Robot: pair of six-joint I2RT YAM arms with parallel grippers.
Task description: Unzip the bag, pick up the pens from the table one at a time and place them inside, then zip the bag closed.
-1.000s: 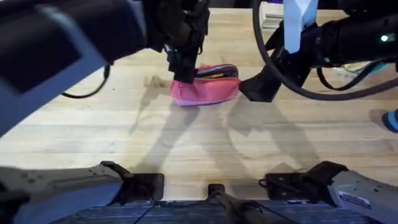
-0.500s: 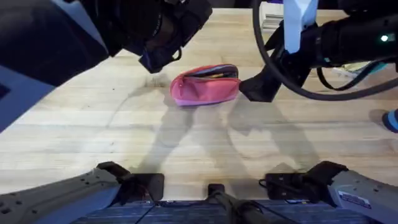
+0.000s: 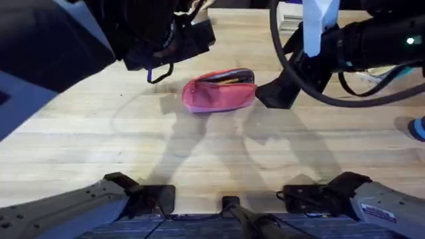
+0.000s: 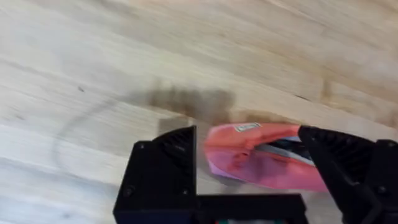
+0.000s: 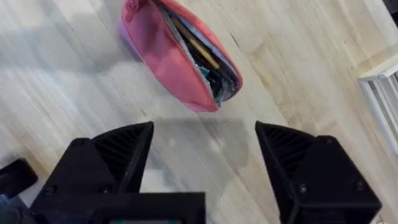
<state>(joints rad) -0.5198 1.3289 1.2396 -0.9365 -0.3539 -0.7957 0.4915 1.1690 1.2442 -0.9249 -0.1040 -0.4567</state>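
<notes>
Pouch count is one: the pink bag (image 3: 219, 91) is lying toward the far edge of the table (image 3: 212, 159), zipper gaping, with one yellow-orange pen (image 5: 198, 45) showing inside. Left gripper (image 4: 255, 168) is hanging above it, fingers apart and empty. Right gripper (image 5: 205, 163) is hovering high above the table near the bag, fingers spread.
</notes>
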